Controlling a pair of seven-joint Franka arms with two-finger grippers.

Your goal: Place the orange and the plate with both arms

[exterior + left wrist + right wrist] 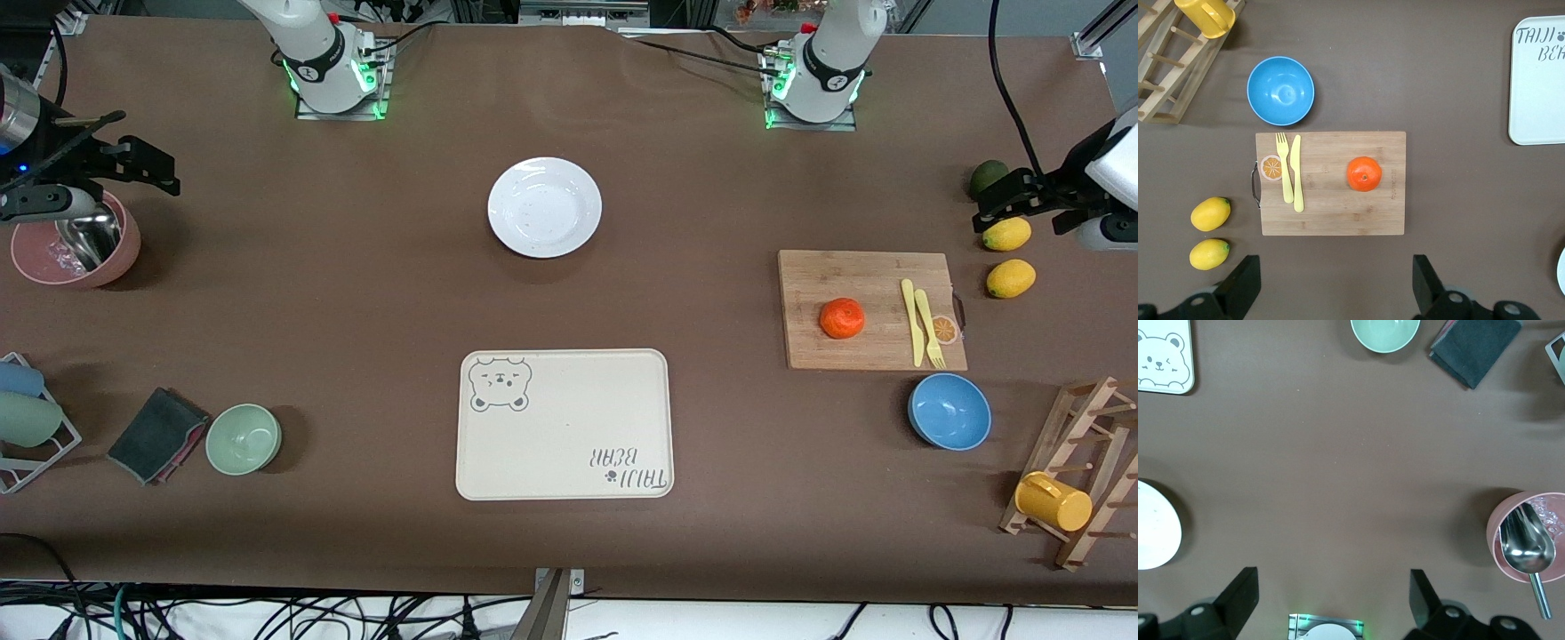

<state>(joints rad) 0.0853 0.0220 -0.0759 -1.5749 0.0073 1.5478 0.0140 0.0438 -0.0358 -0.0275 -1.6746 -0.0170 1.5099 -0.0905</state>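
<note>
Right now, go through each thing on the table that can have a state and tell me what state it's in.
orange: resting on the cutting board, not held.
plate: upright, nothing on it.
tray: nothing on it.
blue bowl: upright, nothing in it.
green bowl: upright, nothing in it.
pink bowl: holds a metal scoop.
left gripper: open.
right gripper: open.

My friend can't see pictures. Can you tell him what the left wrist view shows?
An orange sits on a wooden cutting board beside a yellow fork and knife. The open left gripper hangs above.
</note>
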